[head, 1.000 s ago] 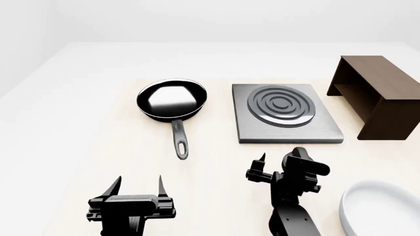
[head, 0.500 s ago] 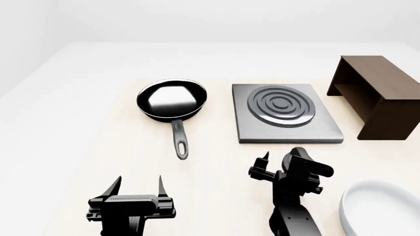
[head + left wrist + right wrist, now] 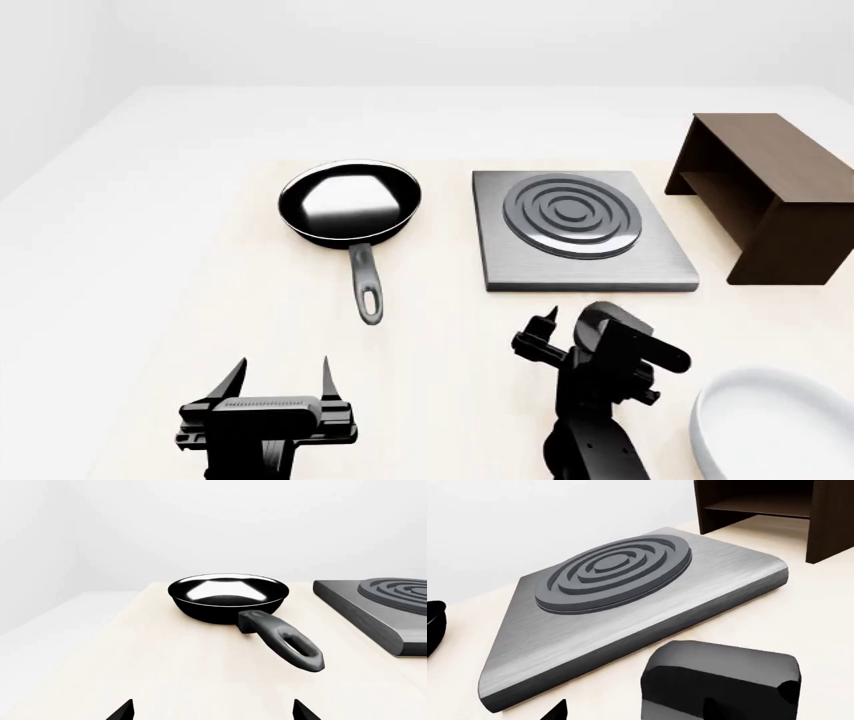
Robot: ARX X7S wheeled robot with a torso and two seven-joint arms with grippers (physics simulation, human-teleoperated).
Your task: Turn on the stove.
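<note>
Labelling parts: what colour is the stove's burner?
Dark grey concentric rings on the burner, set in a lighter brushed-grey stove; clearest in the right wrist view.

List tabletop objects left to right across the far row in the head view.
Frying pan → stove → dark brown wooden box.

A pale wooden bench [image 3: 441,300] fills the lower and middle of the head view, its grain faint under even, soft light. Past its far edge an off-white floor [image 3: 200,120] runs up to plain white walls [image 3: 467,40] across the top of the frame. At the right edge a dark brown wooden box [image 3: 767,195] stands on the bench, its open side facing left.
</note>
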